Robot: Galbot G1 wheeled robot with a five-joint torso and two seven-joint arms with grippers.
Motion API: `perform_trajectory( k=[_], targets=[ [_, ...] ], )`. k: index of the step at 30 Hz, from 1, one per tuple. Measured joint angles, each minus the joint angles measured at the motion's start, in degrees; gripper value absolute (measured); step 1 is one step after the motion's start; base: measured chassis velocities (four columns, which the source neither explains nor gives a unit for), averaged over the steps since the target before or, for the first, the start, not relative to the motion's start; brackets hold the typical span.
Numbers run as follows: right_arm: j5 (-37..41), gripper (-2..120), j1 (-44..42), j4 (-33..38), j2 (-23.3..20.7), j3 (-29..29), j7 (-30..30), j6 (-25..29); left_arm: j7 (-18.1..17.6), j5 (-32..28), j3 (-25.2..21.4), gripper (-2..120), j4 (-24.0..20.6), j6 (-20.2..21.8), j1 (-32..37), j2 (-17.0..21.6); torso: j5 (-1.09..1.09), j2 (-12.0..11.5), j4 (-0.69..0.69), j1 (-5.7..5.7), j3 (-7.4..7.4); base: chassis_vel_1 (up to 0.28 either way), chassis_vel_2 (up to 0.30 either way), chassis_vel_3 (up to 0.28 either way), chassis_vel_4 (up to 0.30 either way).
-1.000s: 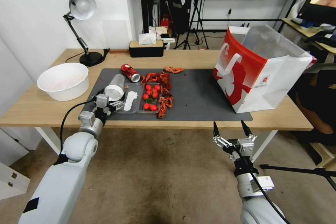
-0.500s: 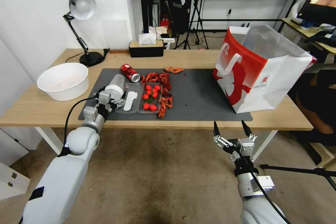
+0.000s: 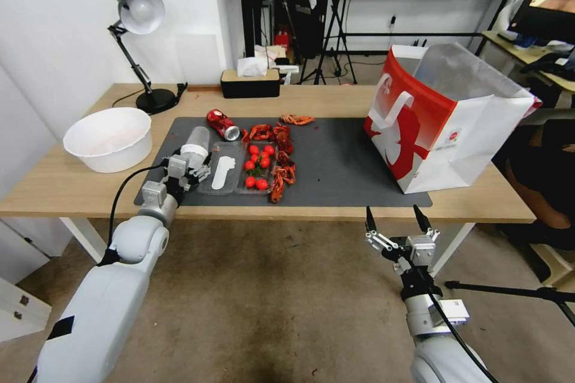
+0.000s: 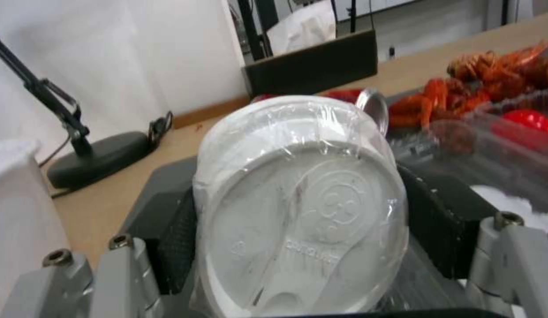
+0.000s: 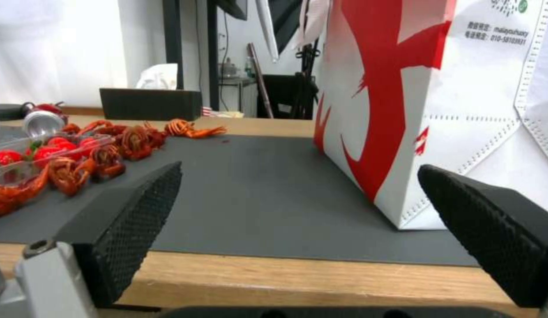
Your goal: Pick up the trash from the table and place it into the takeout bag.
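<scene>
1. While the takeout bag (image 3: 446, 122) stands at the mat's right end, the left gripper (image 3: 190, 169) has its fingers around the lying plastic cup (image 4: 300, 203), not lifted.
2. Can (image 3: 223, 124) and shells (image 3: 281, 155) remain on the table (image 3: 72, 188).
3. The right gripper (image 3: 395, 221) hangs spread above the table edge.

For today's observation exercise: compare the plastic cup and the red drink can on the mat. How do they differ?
1. The plastic cup is pale and translucent with a white lid; the red drink can is red metal.
2. The cup sits between the left claw's fingers; the can lies untouched.
3. The cup looks larger than the can.

Both lie on their sides on the dark mat.
</scene>
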Motion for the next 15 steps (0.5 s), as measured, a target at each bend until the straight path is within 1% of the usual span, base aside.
perform_trajectory(
  k=[4,6,7,9,10,12,13,15],
  targets=[
    [0.00,100,0.04,0.02,0.01,-0.05,0.00,0.00,0.09,-1.98,1.19,72,-1.37,-0.94,-1.42,1.08,0.02,0.00,-0.01,0.00,0.00,0.000,0.000,0.000,0.000],
    [0.02,100,0.05,0.08,0.01,-0.06,0.00,0.00,1.28,-3.93,2.38,72,-2.50,-1.68,-2.85,2.13,0.02,0.00,-0.02,0.00,0.00,0.000,0.000,0.000,0.000],
    [0.02,100,0.05,0.08,0.01,-0.06,0.00,0.00,1.28,-3.93,2.38,72,-2.50,-1.68,-2.85,2.13,0.02,0.00,-0.02,0.00,0.00,0.000,0.000,0.000,0.000],
    [0.06,100,0.01,0.15,0.04,-0.06,0.00,0.00,2.87,-5.41,3.68,72,-3.48,-2.32,-4.76,3.25,0.02,0.00,-0.01,0.00,0.00,0.000,0.000,0.000,0.000],
    [0.06,100,0.01,0.15,0.04,-0.06,0.00,0.00,2.87,-5.41,3.68,72,-3.48,-2.32,-4.76,3.25,0.02,0.00,-0.01,0.00,0.00,0.000,0.000,0.000,0.000],
    [0.08,100,-0.15,0.27,0.14,0.02,0.01,0.02,4.08,-7.74,5.93,72,-5.00,-2.60,-7.71,4.97,0.02,0.00,-0.02,0.00,0.00,0.000,0.000,0.000,0.000],
    [0.08,100,-0.15,0.27,0.14,0.02,0.01,0.02,4.08,-7.74,5.93,72,-5.00,-2.60,-7.71,4.97,0.02,0.00,-0.02,0.00,0.00,0.000,0.000,0.000,0.000],
    [0.08,100,-0.24,0.39,0.25,0.16,0.03,0.04,4.72,-11.36,8.61,72,-6.47,-2.56,-10.56,6.59,0.03,0.00,-0.02,0.00,0.00,0.000,0.000,0.000,0.000]
  ],
)
